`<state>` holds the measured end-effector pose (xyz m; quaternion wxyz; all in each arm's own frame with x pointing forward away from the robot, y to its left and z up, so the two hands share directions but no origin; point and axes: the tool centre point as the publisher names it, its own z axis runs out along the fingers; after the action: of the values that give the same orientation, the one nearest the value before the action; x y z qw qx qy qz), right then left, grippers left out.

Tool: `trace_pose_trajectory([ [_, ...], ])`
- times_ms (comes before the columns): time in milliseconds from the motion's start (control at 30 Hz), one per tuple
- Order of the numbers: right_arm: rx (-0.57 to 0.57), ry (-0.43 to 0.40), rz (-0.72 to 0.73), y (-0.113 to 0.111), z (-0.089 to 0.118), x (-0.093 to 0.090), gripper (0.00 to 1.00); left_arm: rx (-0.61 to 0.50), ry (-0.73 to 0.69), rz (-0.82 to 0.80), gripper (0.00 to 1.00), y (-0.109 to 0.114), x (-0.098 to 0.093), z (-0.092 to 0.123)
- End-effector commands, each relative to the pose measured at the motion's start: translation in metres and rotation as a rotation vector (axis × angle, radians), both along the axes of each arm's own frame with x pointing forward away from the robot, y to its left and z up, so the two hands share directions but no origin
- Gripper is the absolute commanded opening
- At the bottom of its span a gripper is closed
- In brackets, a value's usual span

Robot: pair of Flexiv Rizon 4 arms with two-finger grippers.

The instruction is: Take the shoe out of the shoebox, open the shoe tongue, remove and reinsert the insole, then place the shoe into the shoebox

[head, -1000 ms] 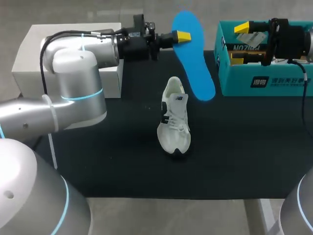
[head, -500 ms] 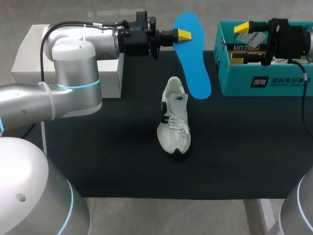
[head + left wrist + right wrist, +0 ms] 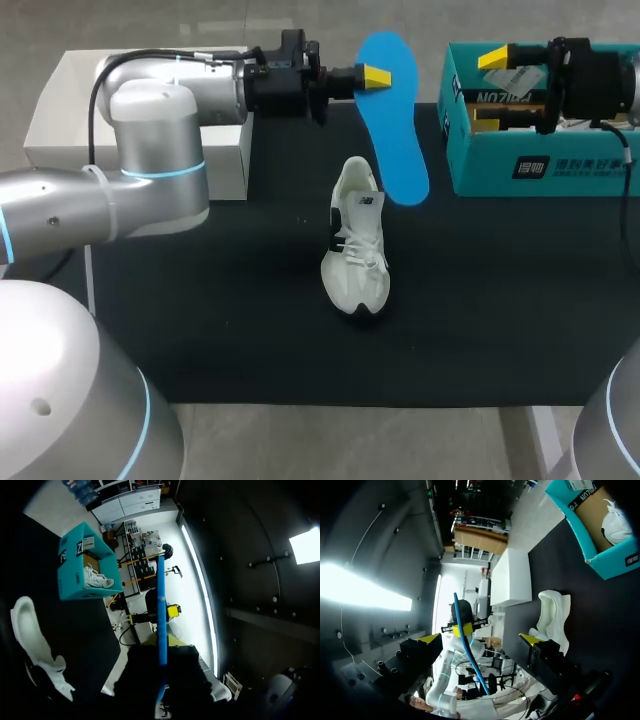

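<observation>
Shoe [image 3: 355,240]: white trainer with black side marks, laced, upright on its sole at the middle of the black worktop [image 3: 200,330], toe toward the near edge.
Insole [image 3: 395,125]: blue, off the worktop, hanging slantwise above its far edge, pinched near the upper end by the left gripper [image 3: 383,75].
Shoebox [image 3: 540,165]: teal, open, far right corner; second shoe [image 3: 615,525] inside.

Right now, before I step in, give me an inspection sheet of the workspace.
Surface: black mat.
Job's things: white shoe on the mat; blue insole held in the air, clear of the shoe; teal shoebox at the far right, second shoe inside.
Clutter: white box at the far left.
Grippers: left gripper shut on the insole; right gripper open, at the shoebox.
Cables: black cable along the left arm.
Surroundings: shelves, cabinets, ceiling lights; a person near the robot.
</observation>
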<state>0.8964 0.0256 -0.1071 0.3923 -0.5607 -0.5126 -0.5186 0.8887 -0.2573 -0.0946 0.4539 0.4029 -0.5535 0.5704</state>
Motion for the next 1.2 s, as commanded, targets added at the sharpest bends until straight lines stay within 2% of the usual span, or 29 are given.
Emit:
trace_pose_trajectory([
  [33,-0.309,0.013,-0.092,0.013,0.029,-0.01,1.0,0.009,-0.015,-0.06,0.0,-0.006,0.016,-0.007],
  [100,-0.436,0.015,-0.13,0.017,0.039,-0.013,1.0,0.016,-0.017,-0.065,0.0,-0.007,0.019,-0.01],
  [200,-0.549,0.045,-0.145,0.025,0.047,-0.017,1.0,0.024,-0.018,-0.04,0.0,-0.008,0.023,-0.012],
  [300,-0.698,0.075,-0.159,0.036,0.051,-0.021,1.0,0.018,-0.007,-0.008,0.0,-0.009,0.027,-0.015],
  [500,-0.928,0.135,-0.223,0.051,0.058,-0.024,1.0,0.0,0.031,0.036,0.0,-0.013,0.028,-0.021],
  [567,-1.162,0.164,-0.318,0.054,0.059,-0.022,1.0,-0.006,0.042,0.039,0.0,-0.014,0.027,-0.023],
  [900,-1.162,0.164,-0.318,0.054,0.059,-0.022,1.0,0.041,0.145,-0.001,0.0,-0.015,0.028,-0.021],
  [933,-1.184,0.171,-0.321,0.056,0.06,-0.02,1.0,0.049,0.153,0.005,0.0,-0.015,0.029,-0.022],
  [1000,-1.299,0.189,-0.344,0.066,0.056,-0.014,1.0,0.054,0.172,0.012,0.0,-0.014,0.03,-0.023],
  [1067,-1.37,0.168,-0.347,0.075,0.051,-0.01,1.0,0.031,0.216,-0.003,0.0,-0.013,0.031,-0.023],
  [1200,-1.417,0.114,-0.221,0.092,0.039,-0.007,1.0,0.03,0.237,-0.021,0.0,-0.01,0.033,-0.024],
])
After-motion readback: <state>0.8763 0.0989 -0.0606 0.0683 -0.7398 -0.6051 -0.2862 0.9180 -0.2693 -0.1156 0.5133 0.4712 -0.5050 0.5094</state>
